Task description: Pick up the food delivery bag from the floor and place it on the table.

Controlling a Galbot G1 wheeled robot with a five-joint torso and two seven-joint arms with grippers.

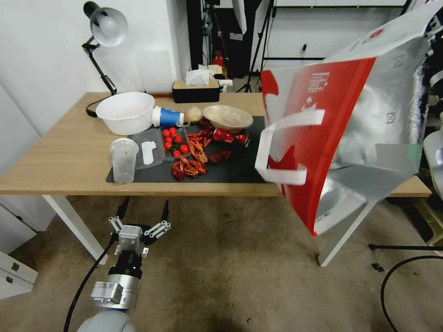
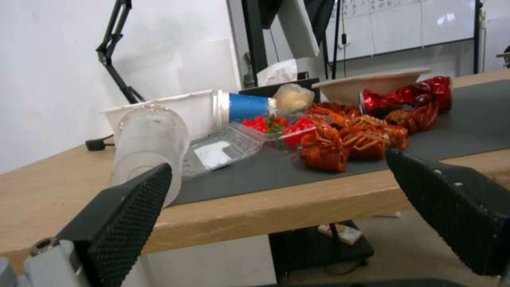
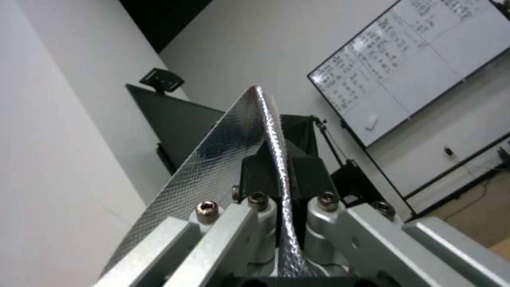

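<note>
The food delivery bag, white with a red side, silver foil lining and white flat handles, hangs tilted in the air over the right end of the table, off the floor. My right gripper is shut on the bag's foil-lined top edge. My left gripper stands open and holds nothing, low in front of the table's front edge, below the dark grey mat. In the left wrist view the left gripper faces that edge.
On the table's left and middle stand a white bowl, a clear cup, a tipped blue cup, tomatoes, crayfish, a crushed red can and a beige bowl. A tissue box and lamp stand behind.
</note>
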